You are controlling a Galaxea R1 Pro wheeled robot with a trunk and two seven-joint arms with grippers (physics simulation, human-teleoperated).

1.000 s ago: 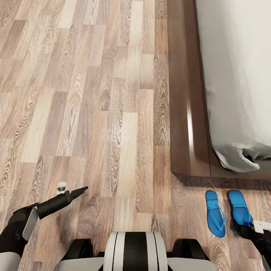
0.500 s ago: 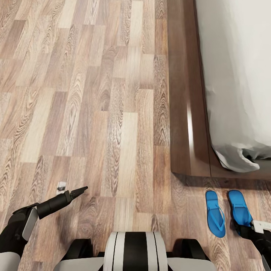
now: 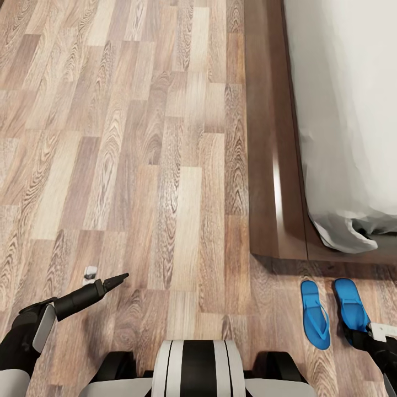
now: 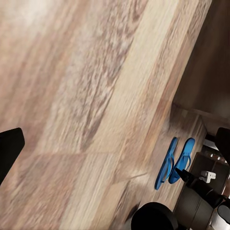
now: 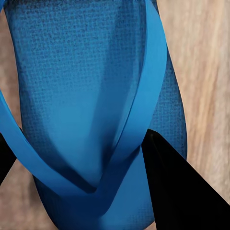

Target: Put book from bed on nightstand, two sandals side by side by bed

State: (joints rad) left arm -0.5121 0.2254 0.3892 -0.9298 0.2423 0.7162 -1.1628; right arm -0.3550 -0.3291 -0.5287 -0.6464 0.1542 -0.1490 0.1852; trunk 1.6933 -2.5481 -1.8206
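Observation:
Two bright blue sandals lie side by side on the wood floor just off the corner of the bed [image 3: 275, 182]. They are the left sandal [image 3: 315, 314] [image 4: 165, 165] and the right sandal [image 3: 349, 306] [image 4: 184, 160]. My right gripper [image 3: 357, 335] sits low at the right sandal's toe. In the right wrist view the blue sole [image 5: 91, 110] lies between the black fingers [image 5: 177, 191], the left one clear of its edge and the right one reaching over it. My left gripper [image 3: 114, 282] hovers over bare floor far to the left, with its fingers [image 4: 9, 148] apart and nothing between them. The book and nightstand are out of view.
The bed's dark brown frame [image 3: 264, 138] runs along the right, with the pale mattress [image 3: 347, 110] on it and a rumpled sheet corner [image 3: 347, 234] hanging over. Wood-plank floor [image 3: 138, 138] spreads to the left. My base [image 3: 193, 369] shows at the bottom.
The head view has shifted very slightly. Both arms and both sandals hold the same places.

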